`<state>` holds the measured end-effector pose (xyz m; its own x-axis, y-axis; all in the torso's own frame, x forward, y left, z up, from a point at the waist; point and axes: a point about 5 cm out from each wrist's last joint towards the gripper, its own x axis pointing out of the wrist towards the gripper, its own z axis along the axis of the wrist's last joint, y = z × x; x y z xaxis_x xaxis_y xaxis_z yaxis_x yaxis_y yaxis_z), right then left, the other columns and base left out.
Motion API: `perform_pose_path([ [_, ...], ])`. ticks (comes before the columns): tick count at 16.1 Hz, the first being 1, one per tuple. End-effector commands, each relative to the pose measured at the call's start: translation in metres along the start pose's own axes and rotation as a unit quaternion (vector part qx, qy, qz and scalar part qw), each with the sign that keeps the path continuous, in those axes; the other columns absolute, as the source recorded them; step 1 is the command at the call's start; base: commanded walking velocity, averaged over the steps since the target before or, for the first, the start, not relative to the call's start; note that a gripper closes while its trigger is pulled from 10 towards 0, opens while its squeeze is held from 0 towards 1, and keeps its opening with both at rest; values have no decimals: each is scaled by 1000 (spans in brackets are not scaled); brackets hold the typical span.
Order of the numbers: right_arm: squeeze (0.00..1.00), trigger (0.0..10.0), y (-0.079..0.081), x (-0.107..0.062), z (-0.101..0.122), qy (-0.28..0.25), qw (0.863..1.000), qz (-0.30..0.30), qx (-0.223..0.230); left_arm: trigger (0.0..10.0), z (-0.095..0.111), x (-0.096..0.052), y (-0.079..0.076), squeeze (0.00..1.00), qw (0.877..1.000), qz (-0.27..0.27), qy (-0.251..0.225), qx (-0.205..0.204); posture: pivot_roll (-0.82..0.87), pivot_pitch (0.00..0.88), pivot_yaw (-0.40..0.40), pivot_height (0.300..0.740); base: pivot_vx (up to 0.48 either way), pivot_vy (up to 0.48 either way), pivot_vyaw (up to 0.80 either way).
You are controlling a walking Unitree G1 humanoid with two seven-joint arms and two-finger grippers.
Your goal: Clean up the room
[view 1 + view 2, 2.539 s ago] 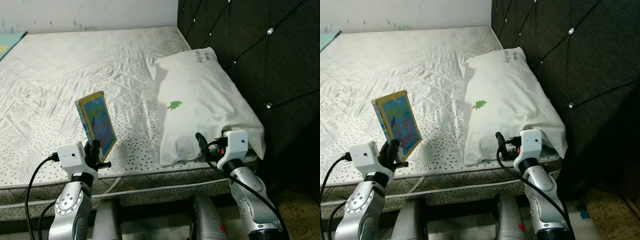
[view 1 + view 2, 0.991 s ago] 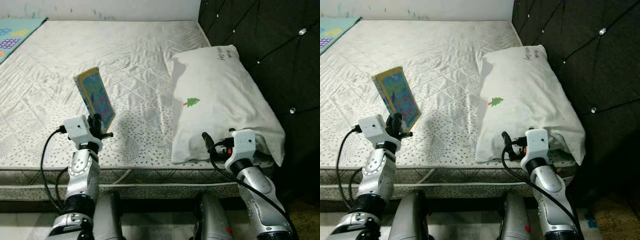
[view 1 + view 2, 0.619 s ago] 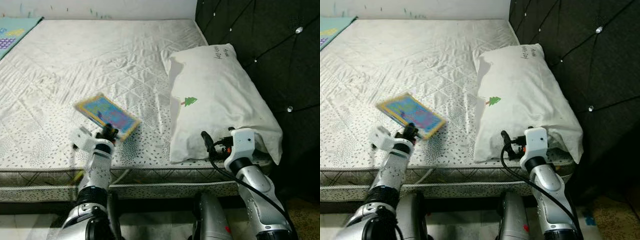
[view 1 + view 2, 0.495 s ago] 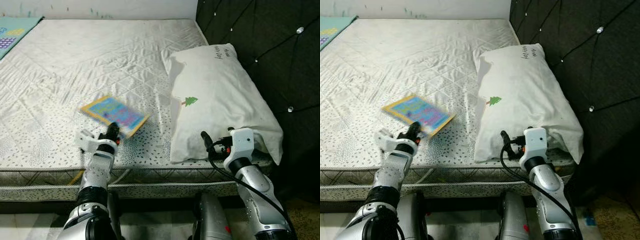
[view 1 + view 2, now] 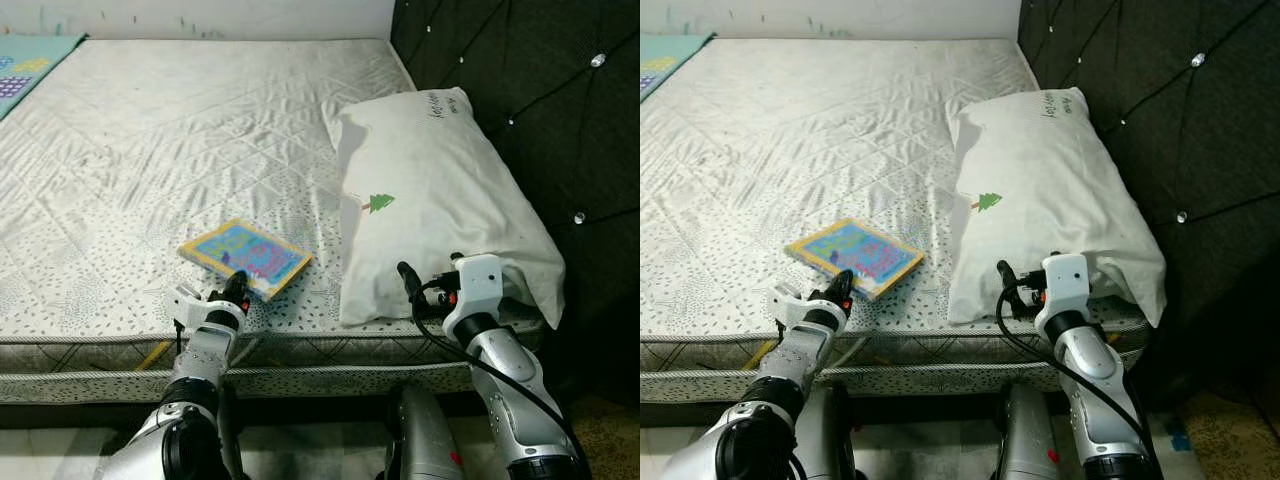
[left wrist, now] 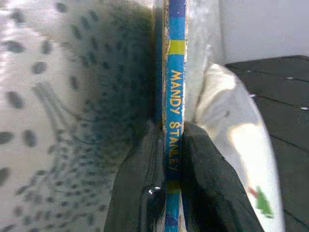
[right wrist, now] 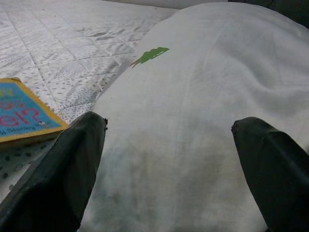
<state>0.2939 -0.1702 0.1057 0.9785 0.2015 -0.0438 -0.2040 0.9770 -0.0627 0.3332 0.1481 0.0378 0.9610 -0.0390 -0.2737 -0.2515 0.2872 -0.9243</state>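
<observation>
A thin colourful picture book (image 5: 245,256) is held tilted just above the white quilted mattress (image 5: 200,120), close to its front edge. My left gripper (image 5: 238,288) is shut on the book's near corner. In the left wrist view the blue spine (image 6: 174,92) runs between its two black fingers (image 6: 145,193). A white pillow (image 5: 430,190) with a small green tree print lies to the right of the book. My right gripper (image 7: 169,164) is open at the pillow's near end, one finger (image 7: 72,164) toward the book, with nothing gripped.
A black tufted headboard (image 5: 520,80) stands along the right side of the bed. A patterned play mat (image 5: 25,65) shows at the far left corner. The mattress's front edge (image 5: 300,345) runs just past both wrists.
The book was held upright in my left gripper a second ago; it has tipped down and is now held nearly level just above the mattress, nearer the pillow. The right gripper stayed at the pillow.
</observation>
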Motion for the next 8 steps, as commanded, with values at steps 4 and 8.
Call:
perform_pose_path([
  [4, 0, 10000, -8, -2, 6, -9, 1000, -12, -10, 10000, -10, 0, 6, 1000, 998, 38, 19, 47, -212, 47, 12, 541, 0, 0, 0],
  [8, 0, 10000, -6, -2, 5, -8, 1000, -12, -10, 10000, -11, -3, 17, 1000, 988, 94, 37, 114, -212, 42, 15, 541, 0, 0, 0],
])
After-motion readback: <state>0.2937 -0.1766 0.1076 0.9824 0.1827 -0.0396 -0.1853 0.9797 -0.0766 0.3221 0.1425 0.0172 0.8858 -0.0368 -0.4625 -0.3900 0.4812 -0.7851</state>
